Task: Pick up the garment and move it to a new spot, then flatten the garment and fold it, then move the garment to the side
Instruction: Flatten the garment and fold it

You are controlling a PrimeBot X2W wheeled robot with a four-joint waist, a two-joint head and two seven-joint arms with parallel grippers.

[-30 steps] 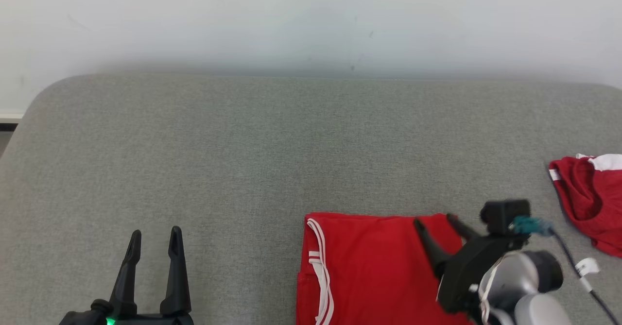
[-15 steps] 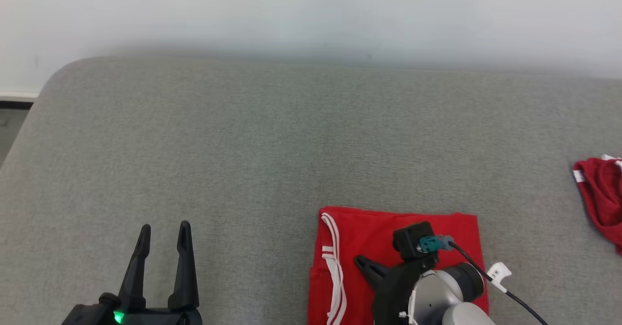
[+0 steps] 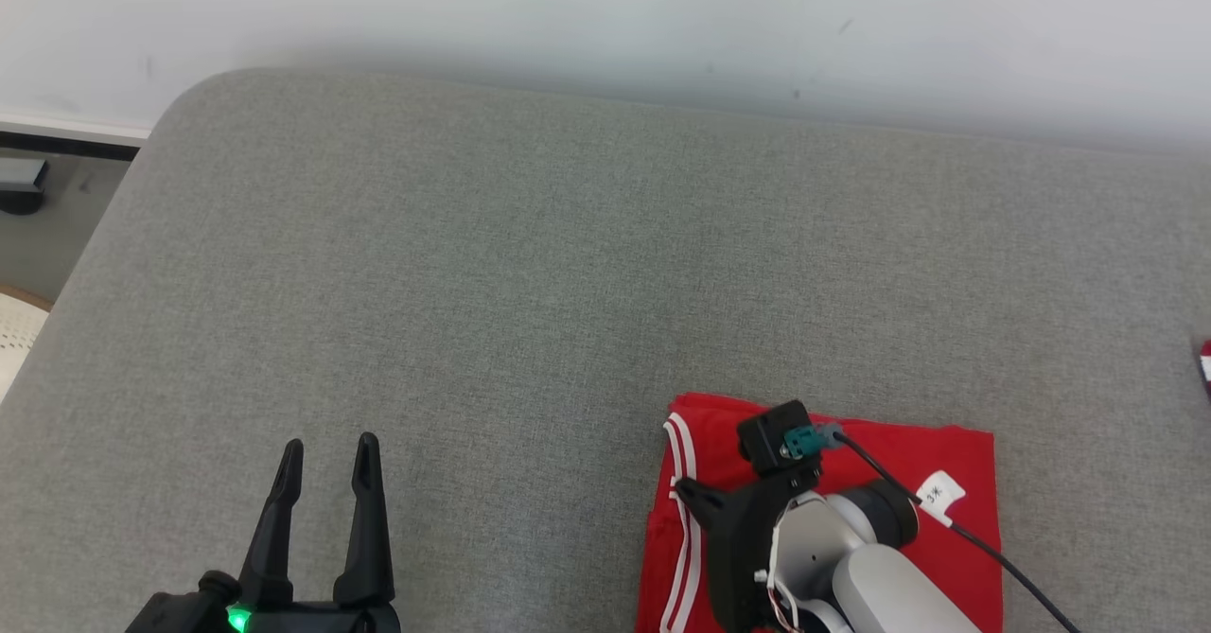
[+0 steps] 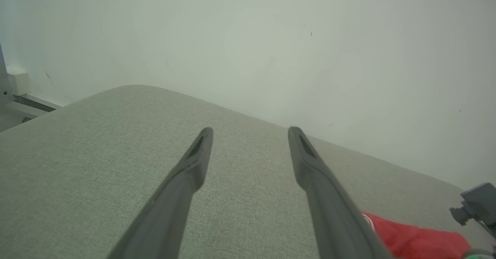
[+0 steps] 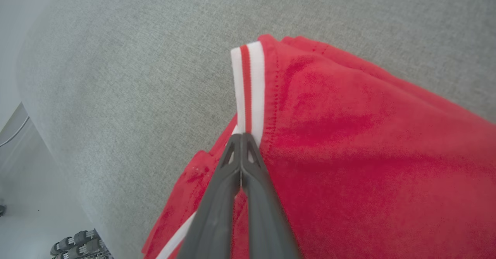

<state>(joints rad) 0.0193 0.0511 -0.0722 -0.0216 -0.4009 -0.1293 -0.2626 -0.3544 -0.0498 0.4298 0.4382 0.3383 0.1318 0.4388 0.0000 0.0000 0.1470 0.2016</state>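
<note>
Two grippers: left gripper spread, at 7 o'clock above grey cushion; right gripper pressed together, pinching red garment trim at 5 o'clock.

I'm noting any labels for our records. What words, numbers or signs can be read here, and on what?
White tag on the black cable: a few dark handwritten marks, too small to read.
Red garment: white stripes but no lettering on the part that shows.
</note>
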